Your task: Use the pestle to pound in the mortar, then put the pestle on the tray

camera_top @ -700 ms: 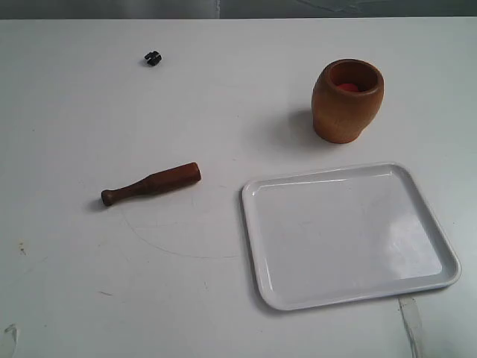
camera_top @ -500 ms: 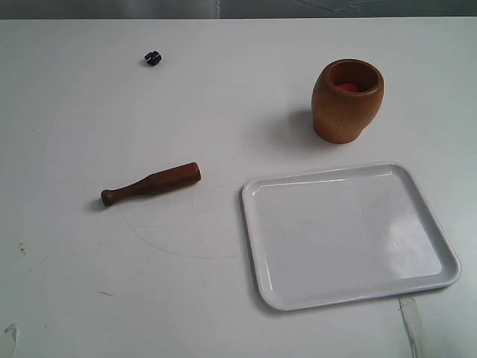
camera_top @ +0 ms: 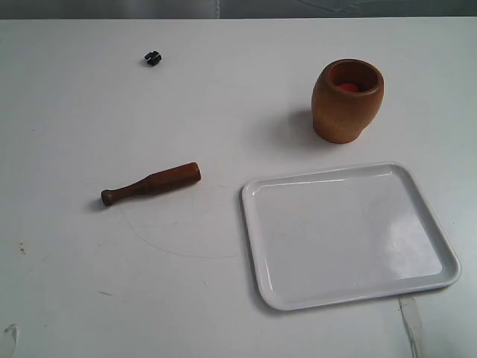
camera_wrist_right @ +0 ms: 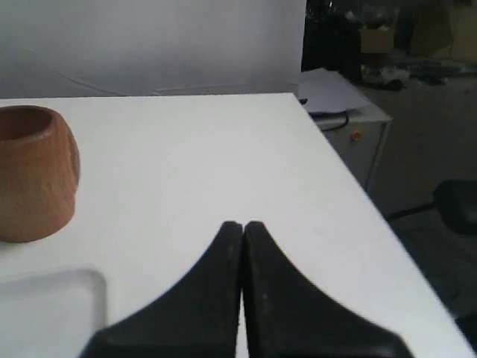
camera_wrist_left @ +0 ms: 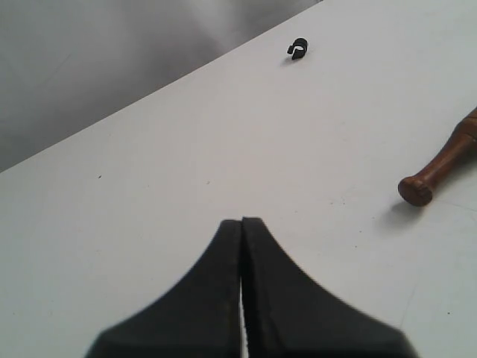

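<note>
The pestle [camera_top: 151, 183] lies flat on the white table, left of centre, knob end pointing left; its knob end [camera_wrist_left: 432, 173] also shows in the left wrist view. Upright at the back right stands the mortar [camera_top: 346, 100], reddish inside, also seen in the right wrist view [camera_wrist_right: 33, 173]. In front of it lies the white tray [camera_top: 348, 233], with nothing on it; a corner [camera_wrist_right: 52, 313] shows in the right wrist view. My left gripper [camera_wrist_left: 242, 222] is shut on nothing, well apart from the pestle. My right gripper [camera_wrist_right: 243, 225] is shut on nothing, well apart from the mortar. Neither arm appears in the exterior view.
A tiny black object [camera_top: 153, 57] sits at the back left of the table, also in the left wrist view [camera_wrist_left: 297, 48]. The table's edge [camera_wrist_right: 339, 160] runs close by in the right wrist view, with a cabinet [camera_wrist_right: 350, 127] and floor beyond.
</note>
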